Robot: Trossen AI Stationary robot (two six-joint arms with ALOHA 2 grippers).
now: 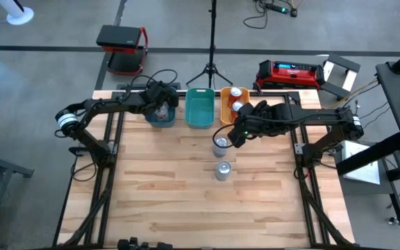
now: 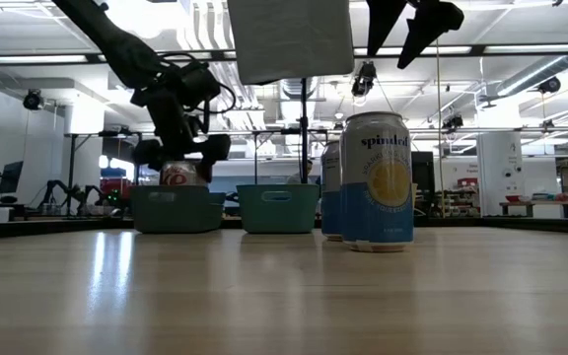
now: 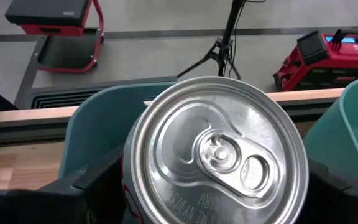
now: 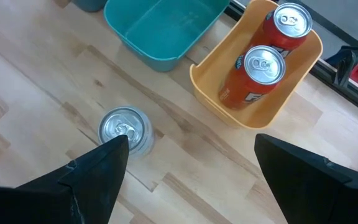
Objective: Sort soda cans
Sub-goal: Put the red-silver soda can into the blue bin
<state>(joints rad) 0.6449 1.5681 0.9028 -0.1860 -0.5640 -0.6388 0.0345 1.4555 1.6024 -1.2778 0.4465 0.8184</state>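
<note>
Five cans are counted in all. Two silver ones stand upright on the wooden table (image 1: 165, 201), one behind the other and a little apart. The nearer can (image 1: 223, 170) is set toward the middle of the table, and in the low view a yellow circle and blue band are seen on its side. The farther silver can (image 1: 221, 144) is found just beyond it.

The right gripper (image 1: 237, 133) is held over the table just beside this farther can. Its fingers (image 4: 98, 171) are spread wide apart and nothing is gripped. The can's top is seen next to one fingertip, not between the two.

Three bins are lined up along the far edge. In the orange bin (image 1: 225, 117), on the right, two red cans (image 4: 257, 78) are stood upright side by side, touching. The teal bin (image 1: 200, 111) is placed in the middle. Whether anything lies inside it cannot be told from the low view; none is seen from above.

Over the blue-grey bin (image 2: 176, 209), on the left, the left gripper (image 2: 178, 158) is held with its fingers clamped on the fifth can (image 3: 219, 149). That can is kept upright, its silver top toward the wrist camera, its lower part below the bin's rim.
</note>
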